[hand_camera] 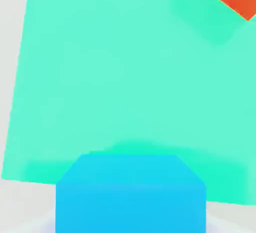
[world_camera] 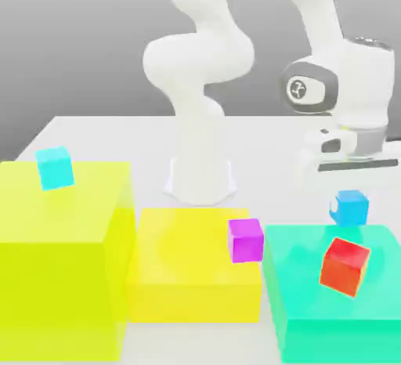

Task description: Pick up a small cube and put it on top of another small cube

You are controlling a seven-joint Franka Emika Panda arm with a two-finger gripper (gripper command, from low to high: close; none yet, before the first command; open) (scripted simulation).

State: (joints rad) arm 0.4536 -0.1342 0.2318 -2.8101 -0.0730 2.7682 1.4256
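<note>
Grey backdrop stands behind a pale table, and on that table the green block serves as the landmark. Over the far edge of the green block, on the arm's side, are the fingers, closed on the small blue cube. They are shut as far as the cube's width lets them be, and nothing else is in their hold. Whether the cube's underside touches the green block or hangs just above it, I cannot tell.

So the thing lies right between the fingers, with no reach left to make; only one arm is at work. A cube has no long axis. It sits upright and level, square to the grip, its sides turned slightly off the green block's far edge.

The pick looks done, and the carry should come next. Which cube is to be underneath is not settled: the red cube is tilted over the green block, near the held one; the magenta cube is beyond the block's edge toward the exterior view's left, and the cyan cube is well away on that same side.
</note>
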